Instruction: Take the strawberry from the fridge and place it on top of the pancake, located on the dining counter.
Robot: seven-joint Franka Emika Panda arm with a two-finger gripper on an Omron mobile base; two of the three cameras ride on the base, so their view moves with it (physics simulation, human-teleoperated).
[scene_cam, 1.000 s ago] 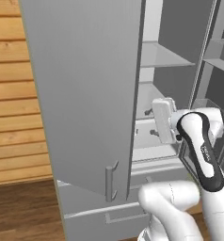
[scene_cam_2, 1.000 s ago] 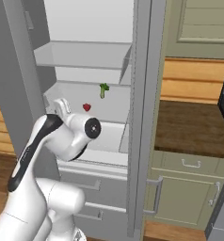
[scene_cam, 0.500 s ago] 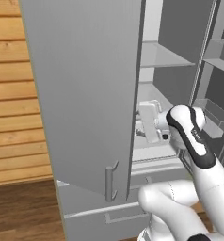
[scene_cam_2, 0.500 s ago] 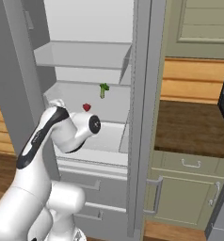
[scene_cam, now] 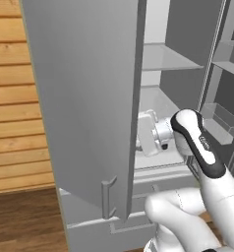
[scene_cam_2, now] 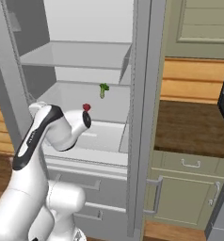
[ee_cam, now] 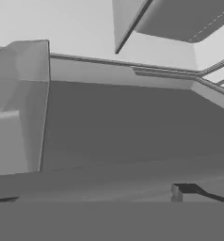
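Observation:
The fridge (scene_cam: 89, 98) stands with both doors open. On its lower pale shelf (scene_cam_2: 109, 134) lies the strawberry (scene_cam_2: 86, 107), tiny and red. My arm reaches into the fridge at that shelf's height. In the right base view its wrist (scene_cam_2: 80, 123) sits just in front of and below the berry. My gripper (scene_cam: 144, 135) is partly hidden behind the edge of the open left door. It is open, with nothing in it. The hand view looks at grey inner walls (ee_cam: 123, 122) of the fridge. The pancake and the dining counter are out of view.
A thin green vegetable (scene_cam_2: 103, 89) lies further back on the same shelf. An upper shelf (scene_cam_2: 76, 55) hangs above it. The right door's bins (scene_cam: 222, 118) are close to my elbow. A wood-topped worktop (scene_cam_2: 194, 127) with green cabinets stands to the right of the fridge.
My hand has pushed the left door wider open, moving left behind the door edge in the left base view and further from the strawberry. The berry has not moved.

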